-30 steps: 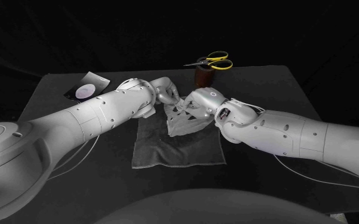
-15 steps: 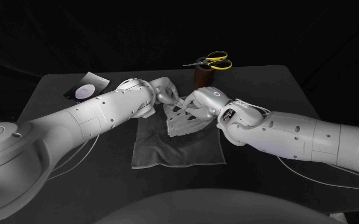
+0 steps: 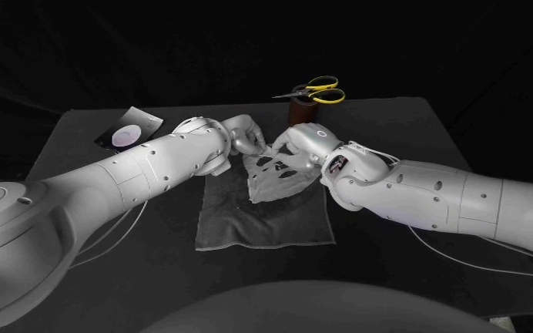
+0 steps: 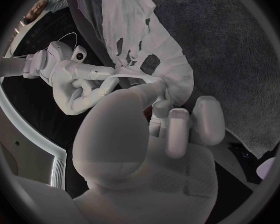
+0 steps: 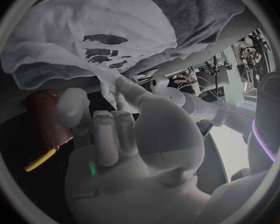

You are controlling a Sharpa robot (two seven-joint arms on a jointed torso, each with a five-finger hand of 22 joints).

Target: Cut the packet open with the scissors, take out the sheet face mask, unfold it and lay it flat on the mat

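Moved: right hand [image 3: 291,146] and its wrist have shifted a little toward the table's far edge over the last second. Left hand [image 3: 246,137] has held its place. The white sheet face mask [image 3: 278,177] still hangs between them.
Left hand: grasping the mask's upper edge. In the left wrist view the left hand [image 4: 171,129] pinches that edge between thumb and a finger, with the other fingers curled in beside it.
Right hand: also grasping the upper edge, just beside the left hand's pinch. In the right wrist view the right hand [image 5: 127,134] has one finger stretched up against the sheet and the rest folded in.
Mask: partly unfolded, with dark eye and mouth cut-outs showing [image 4: 152,50] [image 5: 96,30]. Its top is lifted by both hands and its lower part drapes onto the far half of the mat.
Mat: grey rectangular cloth mat [image 3: 264,225], flat on the black table [image 3: 422,132], centred in front of the robot.
Scissors: yellow-handled scissors [image 3: 316,90] sit on top of a brown cylindrical holder [image 3: 298,116], just behind the right hand and touched by neither hand.
Packet: dark packet with a pale round print [image 3: 130,129], at the table's far left, well apart from the mat. Can't tell whether it is cut open.
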